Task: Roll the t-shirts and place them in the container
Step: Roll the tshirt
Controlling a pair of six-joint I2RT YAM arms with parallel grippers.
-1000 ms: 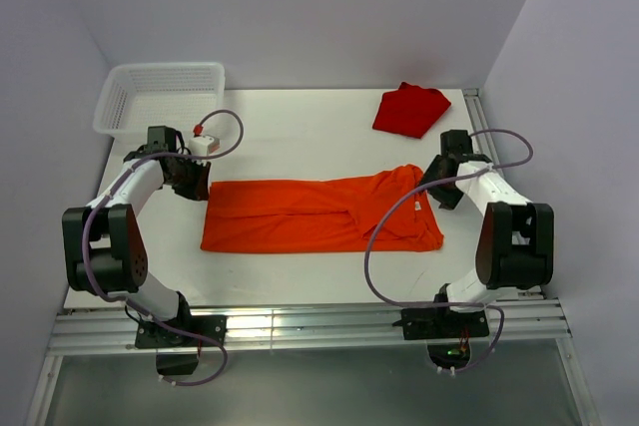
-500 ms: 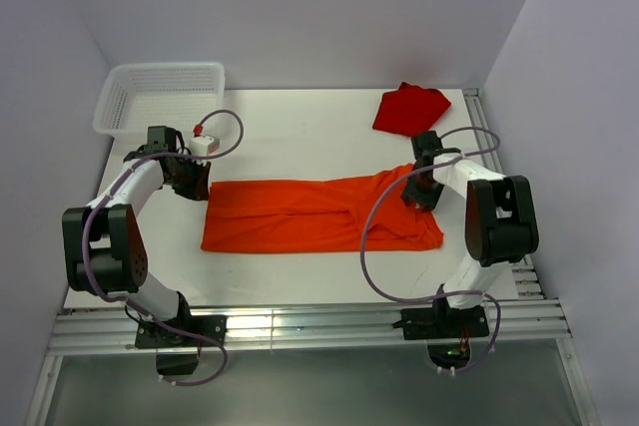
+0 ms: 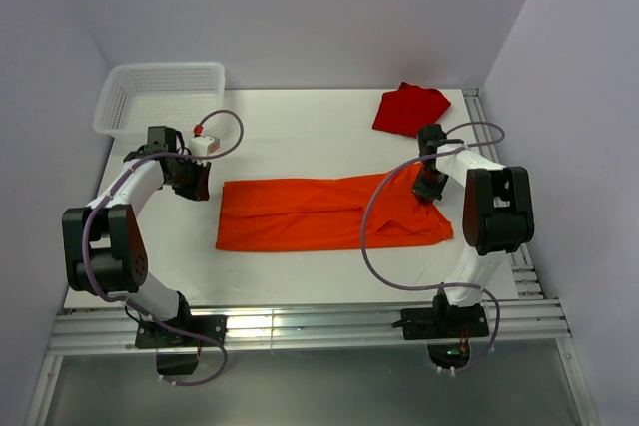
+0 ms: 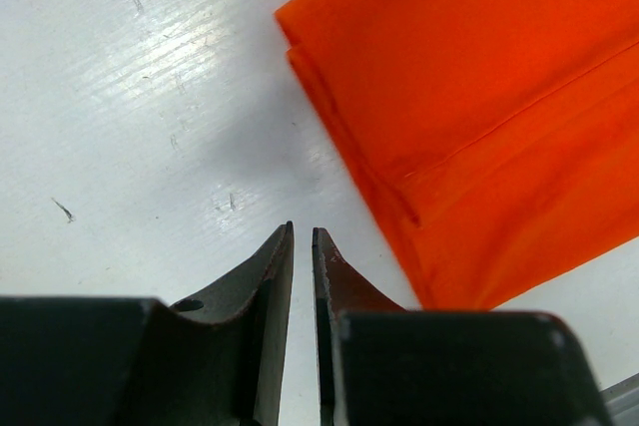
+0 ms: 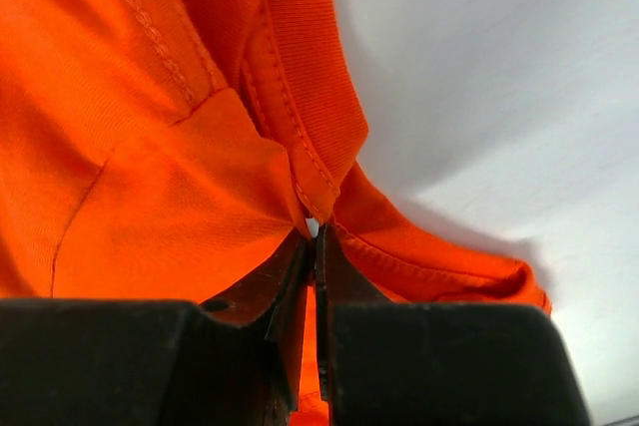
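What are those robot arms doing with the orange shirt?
The right arm has its jaws pinched on the collar end of the orange t-shirt, which lies flat, folded into a long strip. The left arm hovers beside the other end, jaws nearly closed, holding nothing. The red t-shirt sits crumpled at the back.

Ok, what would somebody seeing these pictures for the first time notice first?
The bright orange t-shirt, folded into a long band across the white table, stands out first. The right hand is pinched shut on its collar end, while the left hand sits shut and empty just off the other end. A darker red t-shirt lies crumpled at the far right corner.
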